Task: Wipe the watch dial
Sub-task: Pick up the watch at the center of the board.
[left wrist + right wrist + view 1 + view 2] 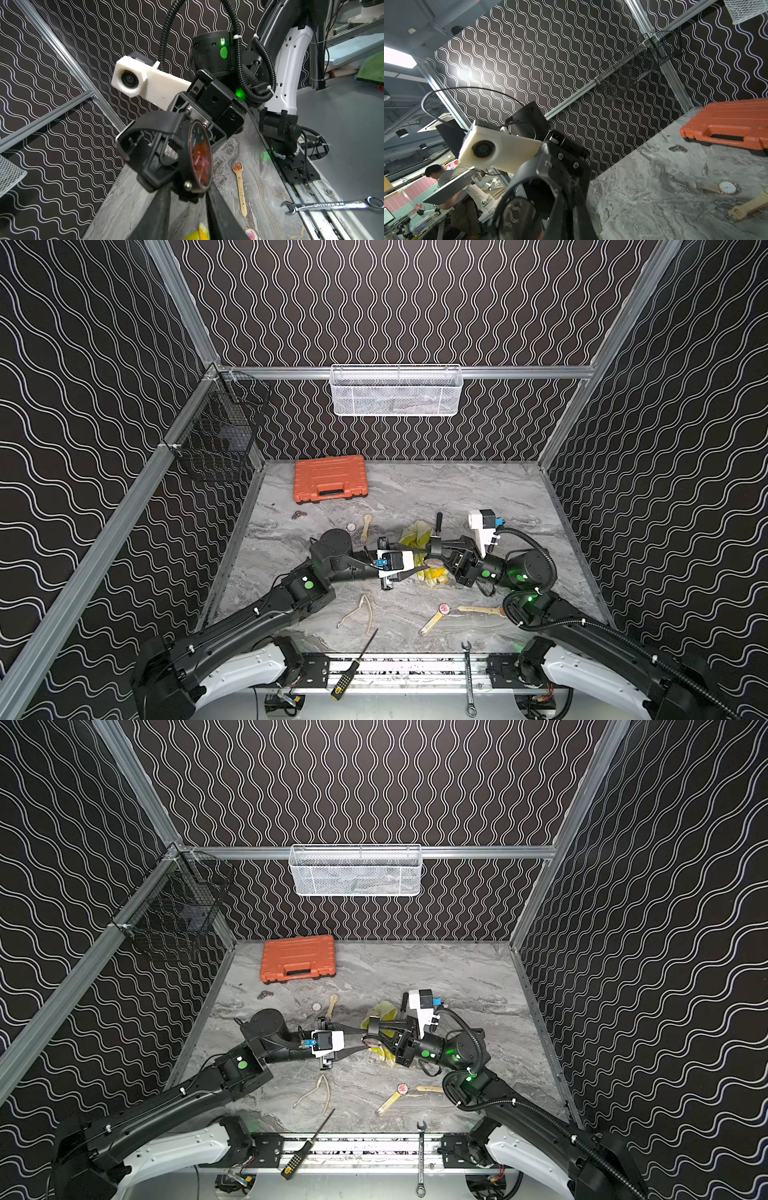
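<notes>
My right gripper (446, 549) is shut on the strap of a black watch (166, 133) and holds it above the table. The watch's red dial (200, 158) shows almost edge-on in the left wrist view and as a pale disc (432, 562) in both top views. My left gripper (187, 191) stands partly open, one finger behind the case and the other finger (220, 216) by the dial's lower rim. A yellow cloth (415, 531) lies on the table under both grippers, and neither gripper holds it. In the right wrist view much of the watch shows beside the shut right gripper (571, 212).
An orange tool case (330, 479) sits at the back left. Loose watches and straps (432, 618) (365, 526), thin glasses (359, 612), a screwdriver (357, 664) and a wrench (468, 676) lie around. A white basket (395, 389) and a black basket (216, 439) hang on the walls.
</notes>
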You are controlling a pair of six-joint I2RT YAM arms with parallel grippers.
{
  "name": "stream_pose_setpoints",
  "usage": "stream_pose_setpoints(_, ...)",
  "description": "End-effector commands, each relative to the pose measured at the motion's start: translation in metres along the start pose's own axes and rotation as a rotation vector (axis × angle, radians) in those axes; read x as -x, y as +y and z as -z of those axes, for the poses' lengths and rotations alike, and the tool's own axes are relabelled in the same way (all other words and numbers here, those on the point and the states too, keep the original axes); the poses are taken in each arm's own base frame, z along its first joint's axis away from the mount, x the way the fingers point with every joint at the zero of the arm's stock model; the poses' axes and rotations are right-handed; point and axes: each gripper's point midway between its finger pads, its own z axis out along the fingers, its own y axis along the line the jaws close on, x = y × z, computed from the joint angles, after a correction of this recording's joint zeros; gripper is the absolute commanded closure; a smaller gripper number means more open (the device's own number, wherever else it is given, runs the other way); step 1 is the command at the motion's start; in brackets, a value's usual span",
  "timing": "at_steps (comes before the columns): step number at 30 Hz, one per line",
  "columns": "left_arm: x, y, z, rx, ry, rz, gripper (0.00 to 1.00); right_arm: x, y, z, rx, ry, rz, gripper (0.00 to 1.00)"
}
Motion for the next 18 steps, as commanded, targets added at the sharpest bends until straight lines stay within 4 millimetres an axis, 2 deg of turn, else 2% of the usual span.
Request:
stream_pose_setpoints(1, 0.029, -0.03, -0.001, -0.169, -0.154, -0.045, 0.67, -0.045, 0.001, 0.001, 0.042, 0.194, -0.107, 1.0)
stream_pose_setpoints(5, 0.03, -0.034, 0.005, -0.148, -0.181, -0.109, 0.66, -0.046, 0.005, -0.001, 0.058, 0.223, -0.096, 1.0)
stream_pose_setpoints(11, 0.031, -0.038, 0.008, -0.157, -0.179, -0.156, 0.65, -0.053, 0.022, -0.004, 0.187, 0.297, -0.121, 1.0)
stream_pose_setpoints(18, 0.029, -0.045, 0.018, -0.149, -0.175, -0.206, 0.63, -0.056, 0.024, -0.004, 0.18, 0.343, -0.069, 1.0)
